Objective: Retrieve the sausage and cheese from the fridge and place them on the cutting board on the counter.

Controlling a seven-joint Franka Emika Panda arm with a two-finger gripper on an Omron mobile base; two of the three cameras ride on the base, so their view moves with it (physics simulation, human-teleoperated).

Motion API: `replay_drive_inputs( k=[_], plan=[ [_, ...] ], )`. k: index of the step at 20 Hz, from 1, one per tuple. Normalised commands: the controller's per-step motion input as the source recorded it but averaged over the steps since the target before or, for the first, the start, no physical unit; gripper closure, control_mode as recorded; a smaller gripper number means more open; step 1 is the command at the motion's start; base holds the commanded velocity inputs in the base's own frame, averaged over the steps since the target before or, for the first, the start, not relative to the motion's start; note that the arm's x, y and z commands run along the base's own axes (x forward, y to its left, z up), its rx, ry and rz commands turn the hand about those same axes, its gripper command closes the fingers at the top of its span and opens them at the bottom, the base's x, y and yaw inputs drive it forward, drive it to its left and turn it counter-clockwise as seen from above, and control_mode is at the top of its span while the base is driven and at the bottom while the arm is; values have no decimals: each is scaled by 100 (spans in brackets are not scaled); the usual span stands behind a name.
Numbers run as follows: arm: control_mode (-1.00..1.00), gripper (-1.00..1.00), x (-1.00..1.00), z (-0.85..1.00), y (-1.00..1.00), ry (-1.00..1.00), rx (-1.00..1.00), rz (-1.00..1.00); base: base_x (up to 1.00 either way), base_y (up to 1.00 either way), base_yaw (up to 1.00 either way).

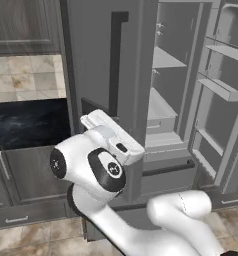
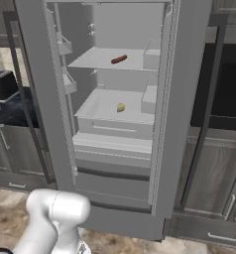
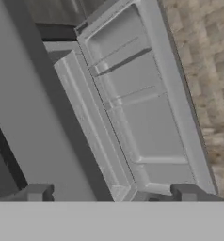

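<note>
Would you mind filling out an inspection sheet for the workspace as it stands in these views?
Surface: black marble-look counter left of the fridge; no cutting board seen on the part in view.
Job's things: fridge stands with its door swung open; sausage lies on an upper shelf; cheese sits on the shelf below, apart from it.
Clutter: dark appliance on the counter at far left.
Grippers: gripper open, holding nothing, facing the inner side of the open door.
Cables: nothing seen.
Surroundings: dark wood-grain cabinets, tiled backsplash, tan stone floor.
</note>
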Motion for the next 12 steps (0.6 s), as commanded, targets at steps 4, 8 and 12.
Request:
replay_drive_inputs(
  k=[4, 8, 12],
  plan=[
    [-100, -100, -33, 0, -99, -6, 39, 17, 0, 0, 0],
    [-100, -100, -8, 0, -73, -9, 47, 29, 0, 0, 0],
    [-100, -100, 15, 0, -56, -14, 47, 41, 0, 0, 0]
  ],
)
